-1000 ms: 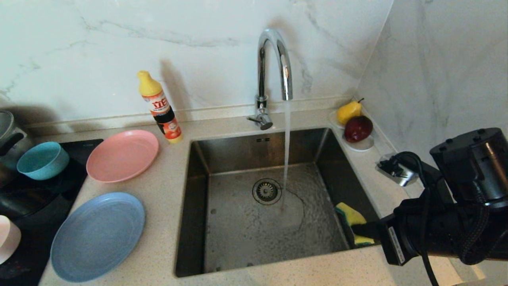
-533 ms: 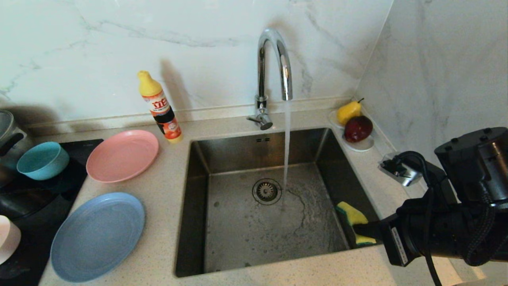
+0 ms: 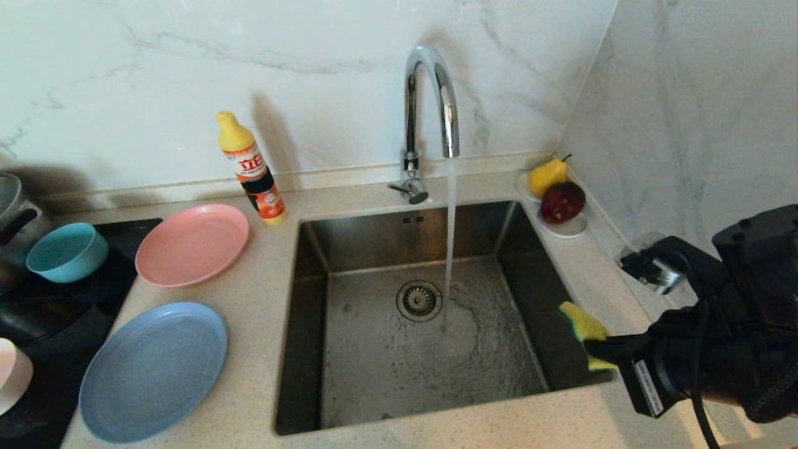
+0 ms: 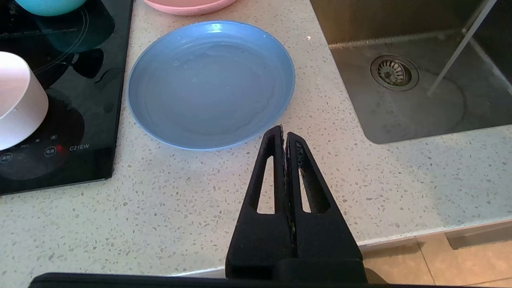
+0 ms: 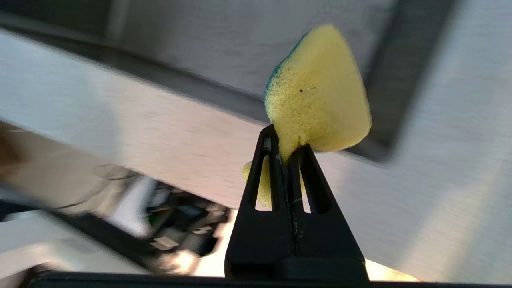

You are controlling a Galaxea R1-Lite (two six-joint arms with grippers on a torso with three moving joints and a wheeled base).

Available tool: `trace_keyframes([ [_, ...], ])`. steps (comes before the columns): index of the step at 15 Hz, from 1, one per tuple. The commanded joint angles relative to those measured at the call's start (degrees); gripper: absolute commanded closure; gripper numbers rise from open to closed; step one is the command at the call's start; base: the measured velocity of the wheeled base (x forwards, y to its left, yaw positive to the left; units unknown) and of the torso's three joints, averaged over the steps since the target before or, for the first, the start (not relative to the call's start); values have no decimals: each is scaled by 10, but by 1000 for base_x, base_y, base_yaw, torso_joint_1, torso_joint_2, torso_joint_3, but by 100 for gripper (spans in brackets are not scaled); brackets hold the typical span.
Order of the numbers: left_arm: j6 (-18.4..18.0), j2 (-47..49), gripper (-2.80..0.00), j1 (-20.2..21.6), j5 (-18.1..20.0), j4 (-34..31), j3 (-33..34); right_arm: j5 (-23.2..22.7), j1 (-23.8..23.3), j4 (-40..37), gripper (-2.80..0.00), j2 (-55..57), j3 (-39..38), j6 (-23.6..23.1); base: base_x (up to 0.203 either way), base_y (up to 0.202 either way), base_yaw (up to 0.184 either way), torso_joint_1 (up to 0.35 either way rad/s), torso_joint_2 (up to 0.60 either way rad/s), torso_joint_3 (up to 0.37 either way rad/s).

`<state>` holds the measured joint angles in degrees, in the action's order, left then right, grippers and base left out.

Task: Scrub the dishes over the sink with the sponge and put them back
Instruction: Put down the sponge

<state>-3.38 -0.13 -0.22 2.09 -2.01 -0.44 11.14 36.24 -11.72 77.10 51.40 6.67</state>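
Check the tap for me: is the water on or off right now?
On. A steady stream falls from the tap into the sink, landing beside the drain, with ripples spreading over the basin floor.

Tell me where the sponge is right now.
The sponge is pinched in the right end effector, on the head view's right, at the sink's right rim, near its front corner.

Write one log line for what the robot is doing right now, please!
right gripper: jaws shut on sponge, at sink right edge | left gripper: jaws shut, empty, near blue plate | tap: running
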Motion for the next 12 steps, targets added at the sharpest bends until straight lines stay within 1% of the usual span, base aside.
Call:
trace_keyframes([
  [1, -1, 1, 0, 0, 0, -1, 0, 63, -3, 2, 0, -22, -24, -30, 0, 0, 0, 0, 0, 0],
  [2, -1, 1, 0, 0, 0, -1, 0, 102, -3, 3, 0, -28, -44, -47, 0, 0, 0, 0, 0, 0],
  [3, -1, 1, 0, 0, 0, -1, 0, 122, -1, 4, 0, -41, -62, -61, 0, 0, 0, 0, 0, 0],
  [5, 0, 1, 0, 0, 0, -1, 0, 142, -1, 8, 0, -62, -91, -86, 0, 0, 0, 0, 0, 0],
  [6, -1, 1, 0, 0, 0, -1, 0, 169, -3, 16, 0, -71, -105, -91, 0, 0, 0, 0, 0, 0],
  [7, -1, 1, 0, 0, 0, -1, 0, 184, -4, 22, 0, -77, -121, -97, 0, 0, 0, 0, 0, 0],
  [10, -1, 1, 0, 0, 0, -1, 0, 202, -5, 46, 0, -77, -190, -103, 0, 0, 0, 0, 0, 0],
  [12, -1, 1, 0, 0, 0, -1, 0, 213, -6, 96, 0, -76, -236, -110, 0, 0, 0, 0, 0, 0],
])
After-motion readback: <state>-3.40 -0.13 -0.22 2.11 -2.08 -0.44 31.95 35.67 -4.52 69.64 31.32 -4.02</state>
